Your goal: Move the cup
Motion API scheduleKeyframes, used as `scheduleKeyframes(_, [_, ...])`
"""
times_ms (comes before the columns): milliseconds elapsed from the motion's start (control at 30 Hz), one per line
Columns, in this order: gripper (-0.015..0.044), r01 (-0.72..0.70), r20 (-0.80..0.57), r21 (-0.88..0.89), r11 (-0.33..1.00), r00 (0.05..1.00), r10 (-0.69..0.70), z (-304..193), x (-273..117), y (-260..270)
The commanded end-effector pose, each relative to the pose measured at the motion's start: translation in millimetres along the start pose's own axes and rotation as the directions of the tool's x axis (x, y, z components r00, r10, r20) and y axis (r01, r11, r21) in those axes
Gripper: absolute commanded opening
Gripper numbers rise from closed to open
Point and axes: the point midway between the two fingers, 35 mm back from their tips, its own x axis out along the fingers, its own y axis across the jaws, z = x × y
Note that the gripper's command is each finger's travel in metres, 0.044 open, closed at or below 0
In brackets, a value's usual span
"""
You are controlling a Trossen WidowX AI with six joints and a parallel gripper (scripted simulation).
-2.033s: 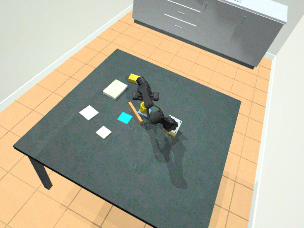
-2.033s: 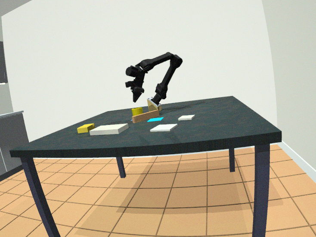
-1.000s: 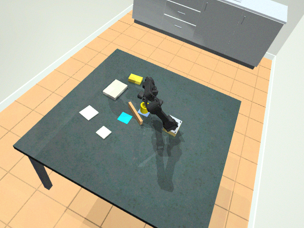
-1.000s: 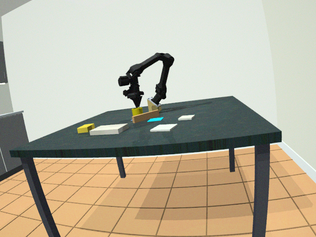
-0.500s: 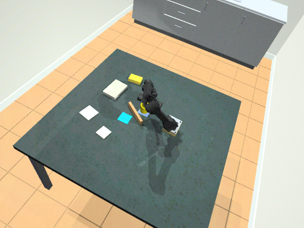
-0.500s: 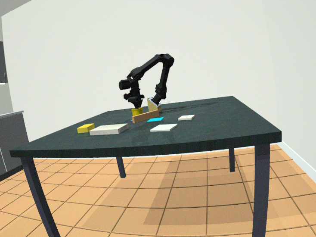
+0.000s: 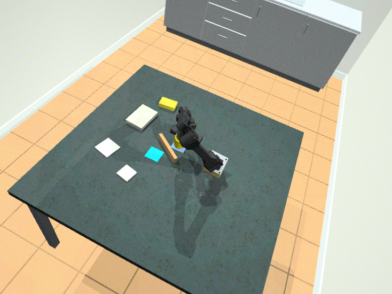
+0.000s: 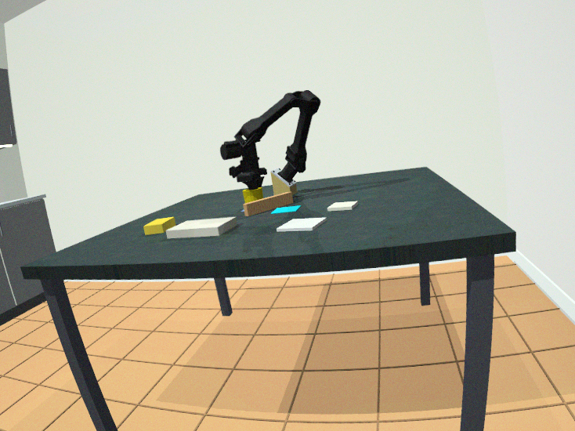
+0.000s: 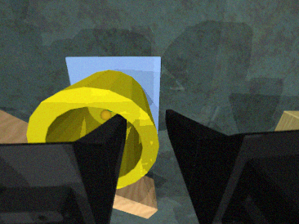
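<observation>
The yellow cup (image 7: 178, 141) (image 8: 252, 195) (image 9: 91, 95) stands upright on the blue pad (image 7: 177, 148) (image 9: 82, 67). One orange marble (image 9: 105, 114) shows inside it; any other marbles are mostly hidden by the cup wall and a finger. My gripper (image 8: 254, 186) (image 9: 146, 115) points down at the cup's rim, its fingers partly open. In the wrist view the left fingertip is over the cup's mouth and the right one is outside the cup, with the near wall between them and not clamped. The other pad, cyan (image 7: 154, 153) (image 8: 286, 209), lies bare beyond the wooden bar.
The wooden bar (image 7: 167, 148) (image 8: 269, 203) (image 9: 139, 206) lies between the two pads, close to the cup. A yellow block (image 7: 167, 103) (image 8: 158, 226), a thick cream block (image 7: 141, 117) (image 8: 201, 227) and two thin white slabs (image 7: 107, 147) (image 7: 126, 172) lie farther out.
</observation>
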Motion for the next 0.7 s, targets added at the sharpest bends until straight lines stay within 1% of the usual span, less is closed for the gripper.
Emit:
scheduleKeyframes(0, [0.0133,0.0,0.0,-0.001,1.0,1.0,0.0,0.0,-0.2,0.2])
scheduleKeyframes(600, [0.0013,0.0,0.0,-0.001,1.0,1.0,0.0,0.0,-0.2,0.2])
scheduleKeyframes(633, [0.0,0.0,0.0,-0.001,1.0,1.0,0.0,0.0,-0.2,0.2])
scheduleKeyframes(667, [0.0,0.0,0.0,-0.001,1.0,1.0,0.0,0.1,-0.8,0.3])
